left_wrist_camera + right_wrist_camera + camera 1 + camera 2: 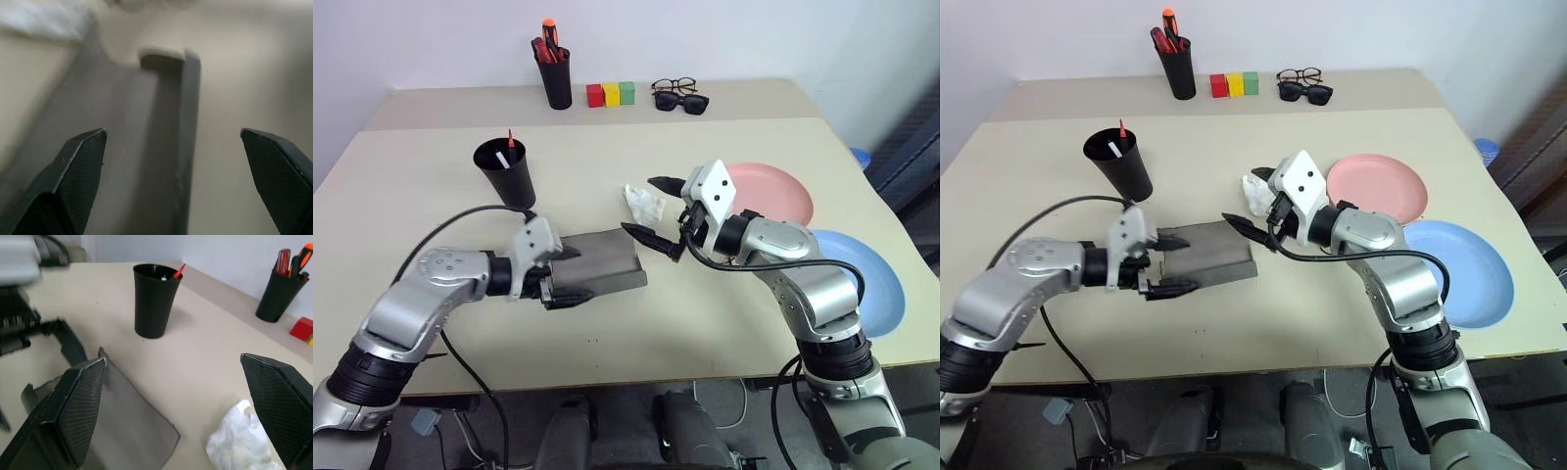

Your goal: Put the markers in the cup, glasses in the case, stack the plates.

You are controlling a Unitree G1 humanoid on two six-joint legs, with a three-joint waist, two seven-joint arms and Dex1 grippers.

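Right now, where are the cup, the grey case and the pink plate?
cup [507, 178]: left eye view, outer wall.
grey case [602, 259]: left eye view, top face.
pink plate [773, 191]: left eye view, bare inner surface.

The left gripper [570, 278] is covering the near-left end of the grey case [605, 262], and the left wrist view of it is smearing into blur. The markers [510, 147] are sinking into the cup [506, 173], perhaps both. The blue plate [867, 279] is lying partly behind the right arm.

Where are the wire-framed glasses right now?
The glasses lie mid-table, mostly hidden under the right gripper and right of the grey case.
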